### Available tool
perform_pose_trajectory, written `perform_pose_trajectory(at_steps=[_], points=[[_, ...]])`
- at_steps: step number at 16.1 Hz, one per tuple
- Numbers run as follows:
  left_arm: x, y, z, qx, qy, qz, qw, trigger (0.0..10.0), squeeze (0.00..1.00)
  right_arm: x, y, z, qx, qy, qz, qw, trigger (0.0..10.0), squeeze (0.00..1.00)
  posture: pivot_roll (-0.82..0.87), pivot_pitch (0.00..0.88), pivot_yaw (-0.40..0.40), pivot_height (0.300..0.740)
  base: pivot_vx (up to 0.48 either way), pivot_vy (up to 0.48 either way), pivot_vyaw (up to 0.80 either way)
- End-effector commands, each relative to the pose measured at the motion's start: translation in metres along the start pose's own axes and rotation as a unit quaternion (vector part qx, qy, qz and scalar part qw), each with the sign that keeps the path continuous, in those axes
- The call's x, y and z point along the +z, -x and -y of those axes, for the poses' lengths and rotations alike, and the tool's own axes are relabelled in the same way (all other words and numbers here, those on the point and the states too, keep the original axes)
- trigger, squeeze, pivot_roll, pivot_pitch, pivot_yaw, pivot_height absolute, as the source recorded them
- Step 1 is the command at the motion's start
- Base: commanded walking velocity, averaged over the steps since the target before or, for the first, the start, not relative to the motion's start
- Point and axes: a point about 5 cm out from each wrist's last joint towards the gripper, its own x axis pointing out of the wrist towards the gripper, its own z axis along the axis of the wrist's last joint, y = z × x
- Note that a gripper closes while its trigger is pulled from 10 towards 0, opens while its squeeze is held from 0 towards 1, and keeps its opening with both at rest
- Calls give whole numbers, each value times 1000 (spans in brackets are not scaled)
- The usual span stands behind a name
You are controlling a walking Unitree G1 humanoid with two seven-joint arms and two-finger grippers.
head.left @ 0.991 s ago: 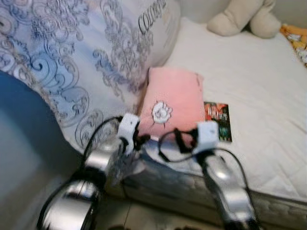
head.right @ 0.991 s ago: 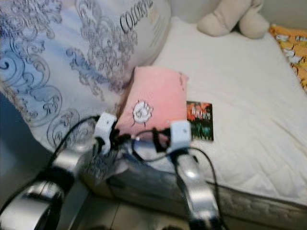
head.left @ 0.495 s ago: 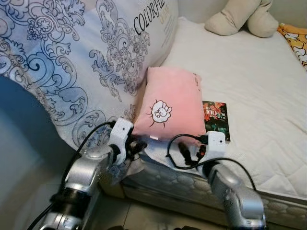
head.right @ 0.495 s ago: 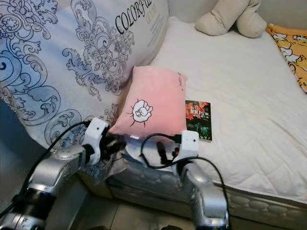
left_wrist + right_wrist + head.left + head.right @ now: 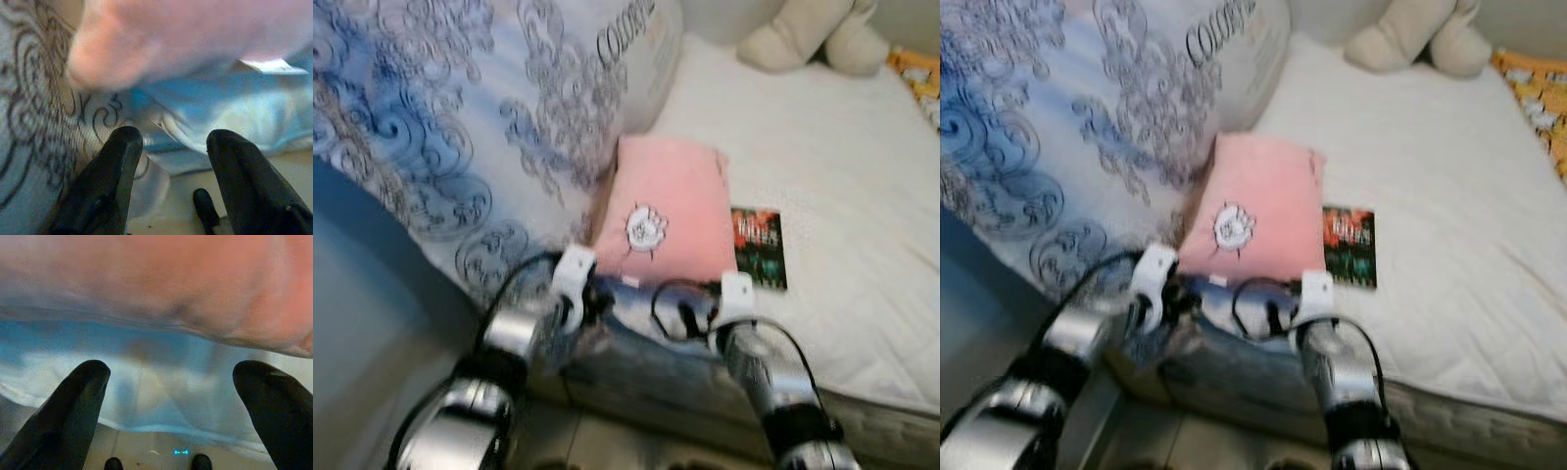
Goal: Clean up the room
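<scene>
A pink pillow (image 5: 671, 206) with a small white drawing lies at the bed's near edge, its front just short of the mattress side. A dark book (image 5: 759, 247) lies flat on the sheet to its right, touching it. My left gripper (image 5: 168, 142) is open just below the pillow's left front corner, against the mattress side. My right gripper (image 5: 171, 374) is open wide in front of the pillow's right front edge, nothing between its fingers. Both wrists, left (image 5: 573, 274) and right (image 5: 734, 294), sit low in front of the bed.
A large patterned blue-and-white duvet (image 5: 460, 127) is heaped on the left of the bed. A beige plush toy (image 5: 813, 39) lies at the far end, an orange cloth (image 5: 920, 73) at the far right. White mattress (image 5: 842, 166) stretches right; floor shows below.
The head view has shifted and blurred. Both grippers stay low at the pillow's front edge, the right wrist a little closer to it.
</scene>
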Motion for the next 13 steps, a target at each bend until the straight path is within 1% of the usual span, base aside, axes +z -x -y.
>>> perform_pose_trajectory(at_steps=[1, 2, 6, 8, 9, 10, 13], points=[[3, -4, -1, 11, -6, 1, 1000, 10000, 0, 7, -5, -6, 4, 3, 10, 1000, 10000, 0, -8, 0, 19, 736, 0, 0, 0], [5, -5, -1, 14, -8, 1, 1000, 10000, 0, 9, -6, -9, 9, 3, 13, 1000, 10000, 0, -8, 0, 19, 736, 0, 0, 0], [15, -7, -14, 53, -32, 10, 998, 10000, 0, 29, -16, -35, 38, 13, 44, 998, 10000, 0, -14, 0, 21, 736, 0, 0, 0], [20, -8, -13, 56, -40, 20, 997, 10000, 0, 35, -18, -38, 37, 16, 53, 998, 10000, 0, -10, 0, 18, 736, 0, 0, 0], [24, -8, -12, 58, -36, 33, 997, 10000, 0, 39, -19, -38, 33, 29, 64, 997, 10000, 0, -10, 0, 18, 736, 0, 0, 0], [33, -9, -10, 56, -21, 65, 996, 10000, 0, 44, -20, -37, 29, 47, 75, 996, 10000, 0, -9, 0, 21, 736, 0, 0, 0], [41, -9, -9, 62, -14, 93, 994, 10000, 0, 49, -22, -39, 27, 65, 87, 994, 10000, 0, -10, 0, 22, 736, 0, 0, 0]])
